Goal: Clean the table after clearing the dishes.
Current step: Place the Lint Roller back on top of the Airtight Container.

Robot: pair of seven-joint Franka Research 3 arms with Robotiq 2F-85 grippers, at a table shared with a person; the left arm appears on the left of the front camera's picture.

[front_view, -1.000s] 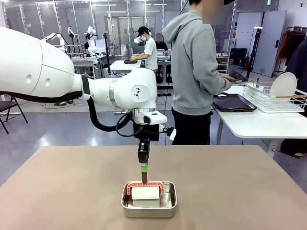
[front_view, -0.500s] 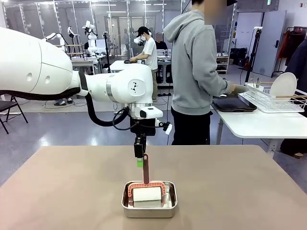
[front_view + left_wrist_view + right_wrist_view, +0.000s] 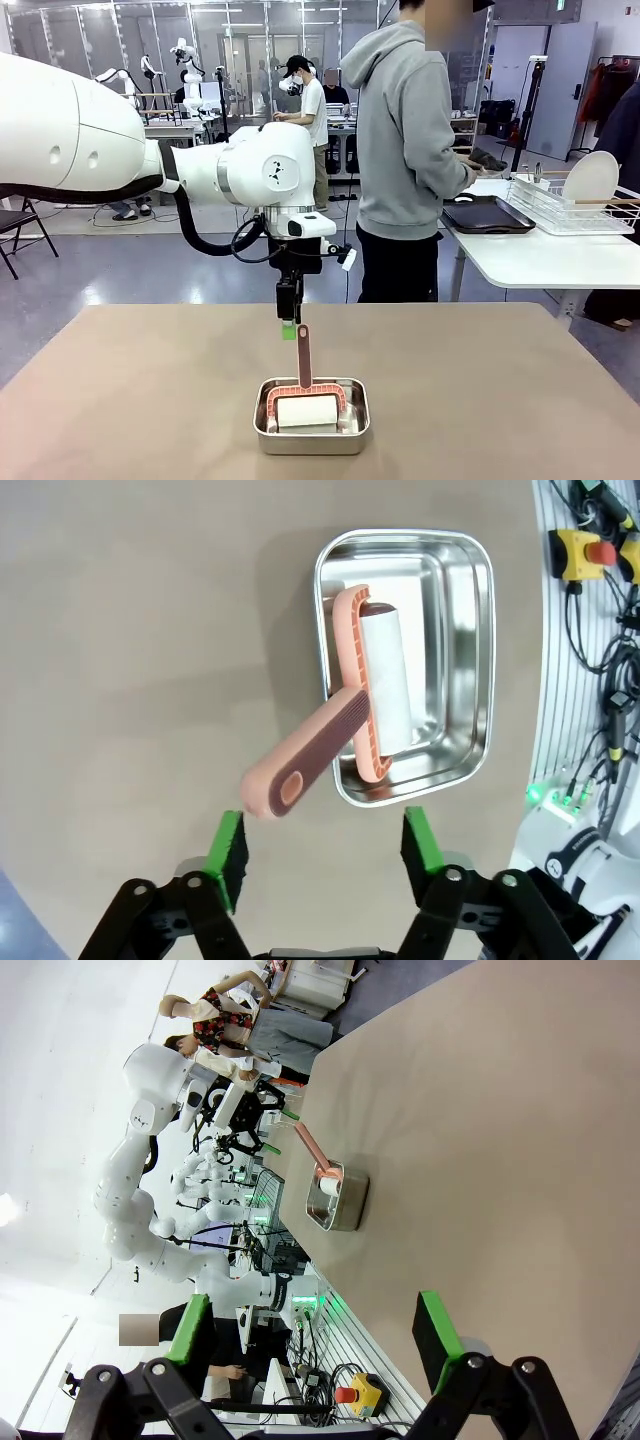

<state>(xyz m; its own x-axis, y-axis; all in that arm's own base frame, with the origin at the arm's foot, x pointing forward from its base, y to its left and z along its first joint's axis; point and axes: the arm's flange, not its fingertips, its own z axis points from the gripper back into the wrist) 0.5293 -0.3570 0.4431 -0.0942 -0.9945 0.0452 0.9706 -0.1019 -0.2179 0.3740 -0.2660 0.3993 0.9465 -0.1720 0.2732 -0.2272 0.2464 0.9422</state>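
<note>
On the tan table (image 3: 130, 400) stands a small steel pan (image 3: 311, 433) holding a lint roller (image 3: 305, 405) with a white roll and a salmon handle. The handle leans up and out over the pan's far rim. My left gripper (image 3: 289, 328) hangs open just above the handle's end, touching nothing. In the left wrist view the left gripper (image 3: 325, 845) has its green pads spread wide, with the roller (image 3: 385, 680) lying in the pan (image 3: 470, 660) beyond them. My right gripper (image 3: 312, 1335) is open with nothing in it, far from the pan (image 3: 335, 1200). A white dish (image 3: 590, 178) stands upright in a wire rack.
A person in a grey hoodie (image 3: 405, 140) stands at the table's far edge, turned toward a white side table (image 3: 540, 260) at the right. That table carries a dark tray (image 3: 487, 215) and the wire rack (image 3: 560, 210). Bare tan tabletop surrounds the pan.
My left gripper opened, let go of the roller's handle and rose slightly. The roller settled into the pan with its handle leaning on the far rim. The person's hands shifted at the side table.
</note>
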